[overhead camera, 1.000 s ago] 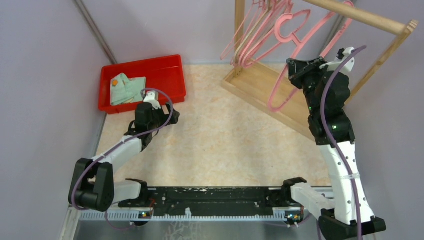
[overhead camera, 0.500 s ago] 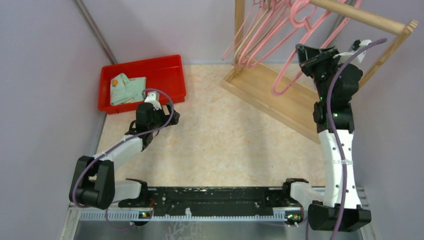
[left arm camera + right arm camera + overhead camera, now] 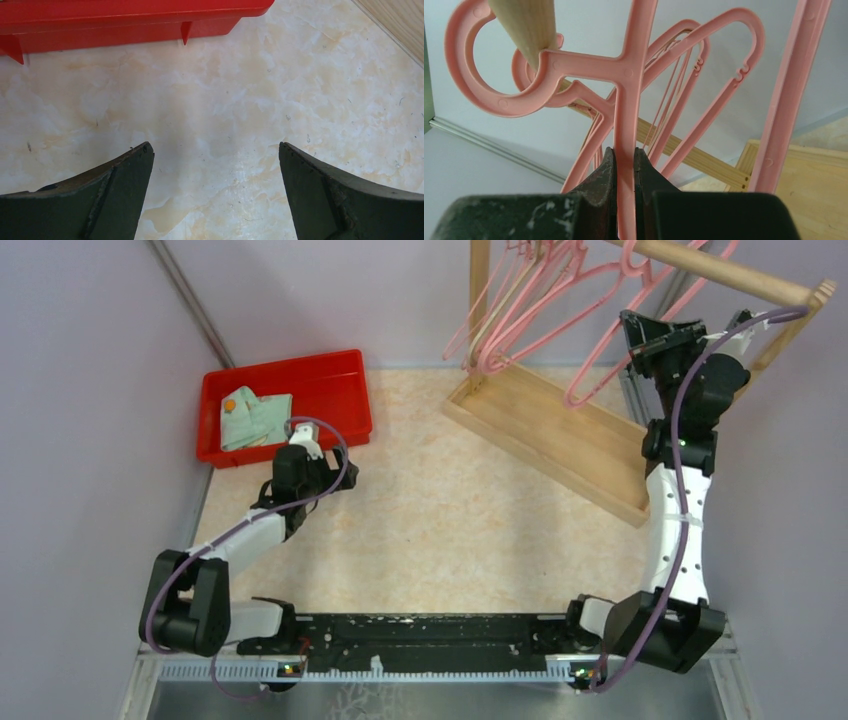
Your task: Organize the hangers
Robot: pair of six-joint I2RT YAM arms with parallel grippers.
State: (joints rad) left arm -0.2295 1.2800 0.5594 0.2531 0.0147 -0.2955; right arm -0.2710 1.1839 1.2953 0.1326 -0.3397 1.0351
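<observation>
Since the pink hanger is a thin moulded plastic frame, I judge it light and fairly stiff, yet springy along its long arms and smooth enough to swivel in a pinch, so the flat part of an arm just beside the neck is the sensible place to take it. That is where my right tool has it: the jaws are closed narrowly on one of the long arms, one pad on each flat face. In the wrist view that arm rises straight up out of the pinch through the middle of the frame. At the upper left of that view the hook curls around the wooden rail, which passes through its opening. I cannot tell whether the weight already rests on the rail. From above, this puts the tool high at the upper right of the frame, just under the rail, with the hanger's body dangling down and to the left over the rack's wooden base. The other hangers are bunched on the same rail further left, near the upright post, apart from mine. My left tool sits low at centre left with its jaws spread wide and nothing between them, over the bare marbled counter. It is just below the red bin, which holds a folded cloth. Letting go too soon could leave the hook unseated, so I would want to see it settled first.
</observation>
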